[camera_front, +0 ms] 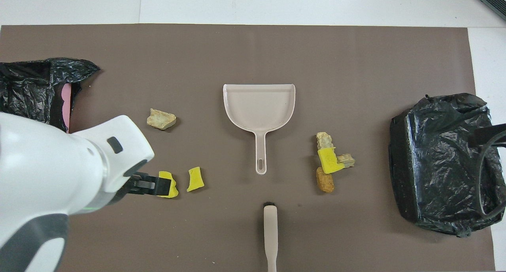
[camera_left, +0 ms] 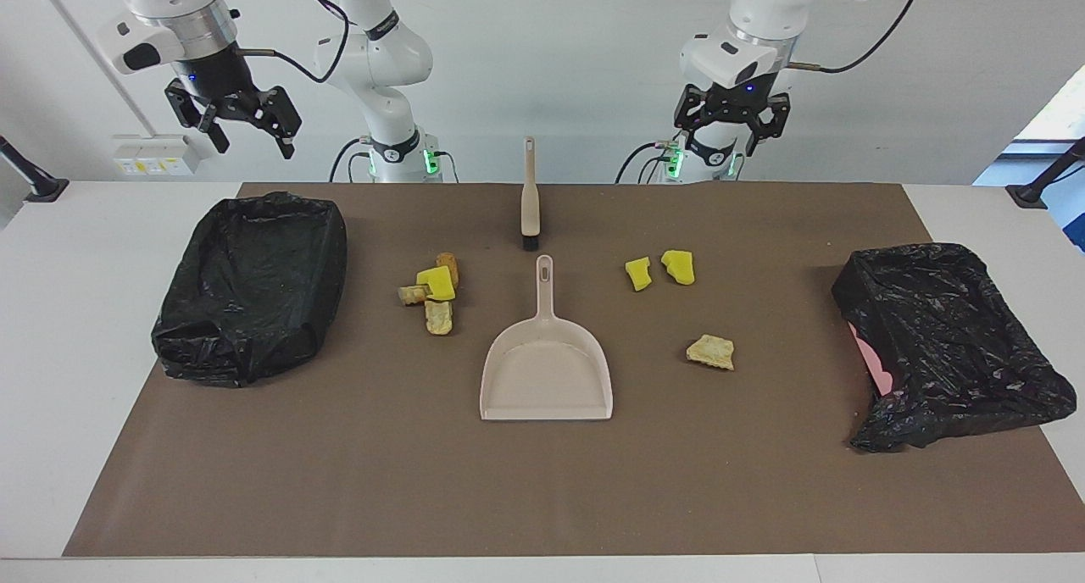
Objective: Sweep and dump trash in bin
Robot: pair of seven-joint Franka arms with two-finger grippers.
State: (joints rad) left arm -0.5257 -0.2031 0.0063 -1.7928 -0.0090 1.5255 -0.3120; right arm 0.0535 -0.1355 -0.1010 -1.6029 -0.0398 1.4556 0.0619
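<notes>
While both arms hang high at the robots' end of the table (camera_left: 85, 312), left claw (camera_left: 722, 145) and right claw (camera_left: 252, 147) are spread, holding nothing. Overhead view: trash (camera_front: 330, 161), seven chunks: four at 4 o'clock of the one dustpan (camera_front: 259, 106), three at 8–9 o'clock. One brush (camera_front: 270, 232), two black-bagged bins (camera_front: 438, 161).

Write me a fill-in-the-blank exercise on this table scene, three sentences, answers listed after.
1. The beige plastic dustpan lies on the brown mat with its handle pointing toward the beige ____.
2. The number of bins lined with black bags is ____.
3. The open left gripper and open right gripper each hold ____.

Answers: brush; two; nothing
</notes>
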